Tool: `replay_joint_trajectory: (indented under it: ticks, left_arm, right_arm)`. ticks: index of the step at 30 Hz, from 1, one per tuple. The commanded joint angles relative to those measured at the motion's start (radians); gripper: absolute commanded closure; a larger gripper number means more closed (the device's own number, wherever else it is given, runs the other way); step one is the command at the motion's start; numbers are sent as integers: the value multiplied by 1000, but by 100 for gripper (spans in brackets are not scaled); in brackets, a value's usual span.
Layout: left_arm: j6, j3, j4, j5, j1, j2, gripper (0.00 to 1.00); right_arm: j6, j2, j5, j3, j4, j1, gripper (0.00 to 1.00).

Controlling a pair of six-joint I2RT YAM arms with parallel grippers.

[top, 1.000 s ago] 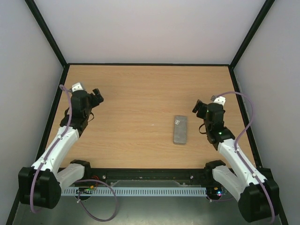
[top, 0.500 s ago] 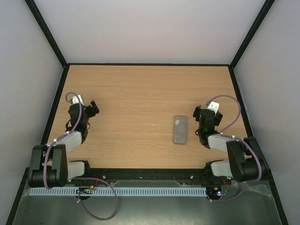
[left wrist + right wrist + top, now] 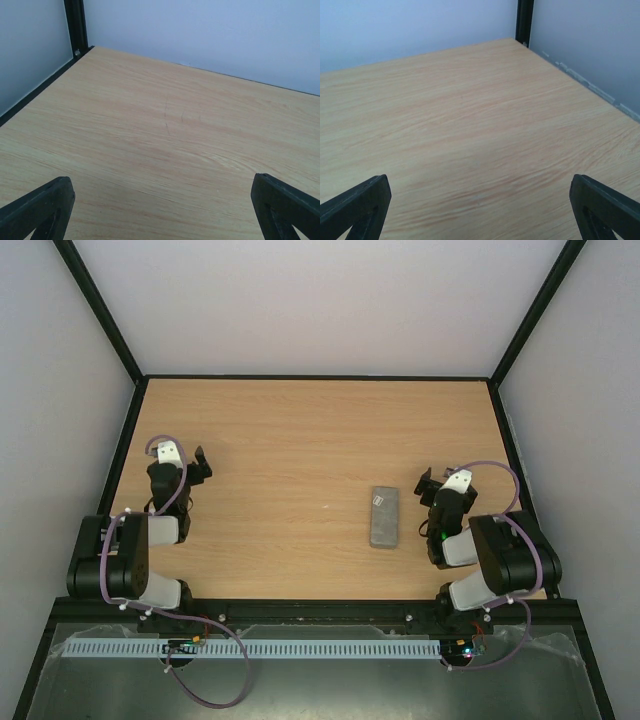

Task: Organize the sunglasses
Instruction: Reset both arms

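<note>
The sunglasses are not in view in any frame. A grey rectangular case (image 3: pixel 383 516) lies shut on the wooden table, right of centre. My left gripper (image 3: pixel 200 466) sits low at the table's left side, jaws wide apart and empty; its fingertips (image 3: pixel 42 207) frame bare wood in the left wrist view. My right gripper (image 3: pixel 428 486) sits low just right of the case, jaws wide apart and empty; its fingertips (image 3: pixel 605 207) frame bare wood in the right wrist view.
The wooden table (image 3: pixel 300 440) is boxed in by pale walls with black corner posts (image 3: pixel 75 25). A black rail and white cable strip run along the near edge (image 3: pixel 300 648). Both arms are folded back near their bases.
Both arms have drawn back and folded down toward their bases. The grippers moved nearer and lower. The case has not moved.
</note>
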Motion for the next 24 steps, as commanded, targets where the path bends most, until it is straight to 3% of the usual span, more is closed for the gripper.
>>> replay_joint_trajectory:
  ticks: [1, 3, 5, 9, 24]
  left_arm:
    - [59, 12, 114, -2, -11, 35, 0]
    - [88, 23, 112, -4, -35, 58, 0]
    - [113, -20, 195, -26, -58, 66, 1]
    - [108, -71, 311, -79, -70, 93, 0]
    - [112, -77, 322, -95, -80, 90, 1]
  right_arm:
    - [-43, 98, -33, -8, 254, 0, 2]
    - [-18, 47, -48, 29, 68, -4, 1]
    - [-39, 86, -47, 3, 193, -5, 1]
    - [-33, 65, -56, 22, 123, -6, 1]
    - [-27, 67, -72, 34, 98, -16, 1]
